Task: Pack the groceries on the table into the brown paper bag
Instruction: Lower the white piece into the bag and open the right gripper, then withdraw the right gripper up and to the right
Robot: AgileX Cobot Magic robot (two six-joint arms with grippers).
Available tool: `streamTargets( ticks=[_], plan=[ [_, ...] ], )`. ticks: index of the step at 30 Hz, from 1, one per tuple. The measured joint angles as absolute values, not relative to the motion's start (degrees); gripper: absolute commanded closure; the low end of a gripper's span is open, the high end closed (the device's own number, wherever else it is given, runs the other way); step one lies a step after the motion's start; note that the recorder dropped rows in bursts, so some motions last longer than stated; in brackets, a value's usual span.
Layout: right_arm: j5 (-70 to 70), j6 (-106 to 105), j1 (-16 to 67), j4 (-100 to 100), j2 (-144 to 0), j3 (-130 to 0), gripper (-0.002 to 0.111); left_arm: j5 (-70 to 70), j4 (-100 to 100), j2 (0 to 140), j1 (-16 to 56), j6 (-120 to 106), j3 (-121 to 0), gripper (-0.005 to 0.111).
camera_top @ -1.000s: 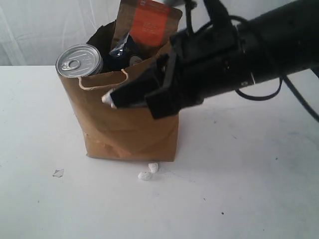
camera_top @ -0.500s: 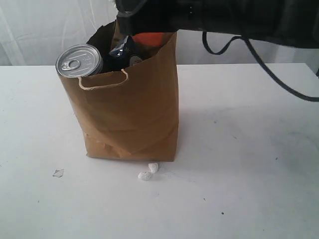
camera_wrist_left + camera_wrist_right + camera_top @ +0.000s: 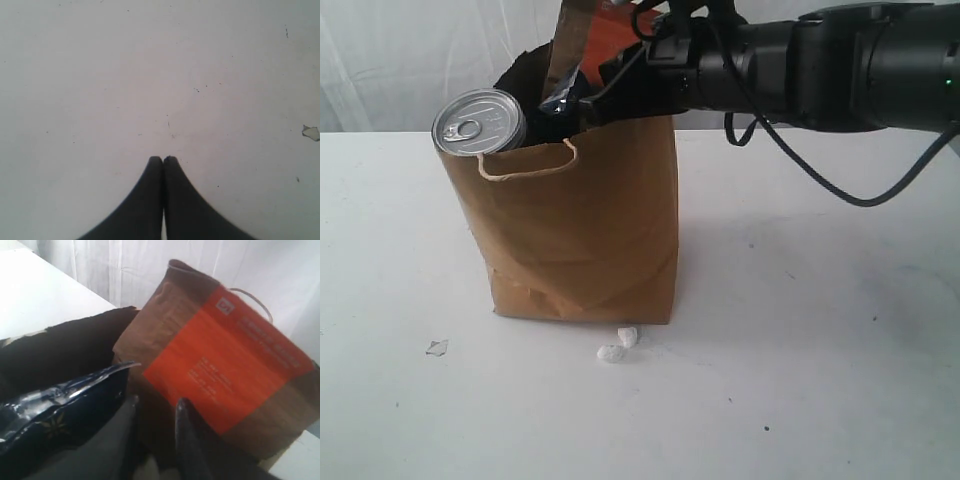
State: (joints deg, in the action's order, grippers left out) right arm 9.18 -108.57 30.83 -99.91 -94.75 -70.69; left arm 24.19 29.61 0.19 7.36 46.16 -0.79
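Exterior view: the tall kraft-brown paper bag (image 3: 580, 240) stands at centre left on the wide white table (image 3: 820, 350). The tin can with the silver pull-tab lid (image 3: 478, 120) is lodged at the bag's upper left rim. The orange-labelled brown pouch (image 3: 575, 30) rises out of the mouth at the top of the frame.

Earlier the right arm was stretched low across the bag's front face. Then it was lifted above the mouth. Now the right gripper (image 3: 157, 405) is brought to the rim at the upper right of the bag. In the right wrist view its jaws are parted, wider than before, with nothing clasped between them. The pouch (image 3: 220, 370) lies just beyond the tips, and a dark blue glossy packet (image 3: 60, 420) is at the lower left. The bag and can have not shifted. White crumbs (image 3: 618, 345) remain at the bag's foot.

The left gripper (image 3: 163, 160) is clenched on nothing above bare tabletop.

Packing is judged nearly done, since the pouch is already inside but standing proud. No further grocery is seen on the visible table.
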Motion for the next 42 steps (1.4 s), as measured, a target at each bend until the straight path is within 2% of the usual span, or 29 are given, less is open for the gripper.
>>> streamTargets(
  ticks=[11, 13, 15, 16, 17, 21, 26, 30, 34, 42],
  plan=[
    [5.0, -108.6, 30.8, -99.9, -90.9, -70.7, 0.080, 24.2, 29.6, 0.2, 7.4, 46.2, -0.8, 0.107],
    [-1.8, -108.6, 30.8, -99.9, -87.1, -70.7, 0.082, 24.2, 29.6, 0.2, 7.4, 46.2, -0.8, 0.107],
    [-17.9, -108.6, 30.8, -99.7, -80.6, -68.9, 0.094, 24.2, 29.6, 0.2, 7.4, 46.2, -0.8, 0.107],
    [-22.4, -109.0, 30.8, -99.6, -79.2, -67.9, 0.105, 24.2, 29.6, 0.2, 7.4, 46.2, -0.8, 0.107],
    [-30.2, -111.5, 30.8, -99.6, -76.1, -64.5, 0.108, 24.2, 29.6, 0.2, 7.4, 46.2, -0.8, 0.107],
    [-41.3, -116.3, 30.8, -99.8, -71.8, -51.8, 0.108, 24.2, 29.6, 0.2, 7.4, 46.2, -0.8, 0.107],
    [-42.3, -121.2, 30.8, -100.2, -71.0, -39.3, 0.108, 24.2, 29.6, 0.2, 7.4, 46.2, -0.8, 0.107],
    [-34.0, -121.2, 30.8, -100.4, -71.0, -33.0, 0.108, 24.2, 29.6, 0.2, 7.4, 46.2, -0.8, 0.107],
    [-25.8, -121.2, 30.8, -100.4, -71.0, -31.6, 0.108, 24.2, 29.6, 0.2, 7.4, 46.2, -0.8, 0.107],
    [-23.9, -114.8, 30.8, -100.3, -71.0, -31.6, 0.108, 24.2, 29.6, 0.2, 7.4, 46.2, -0.8, 0.107]
  ],
)
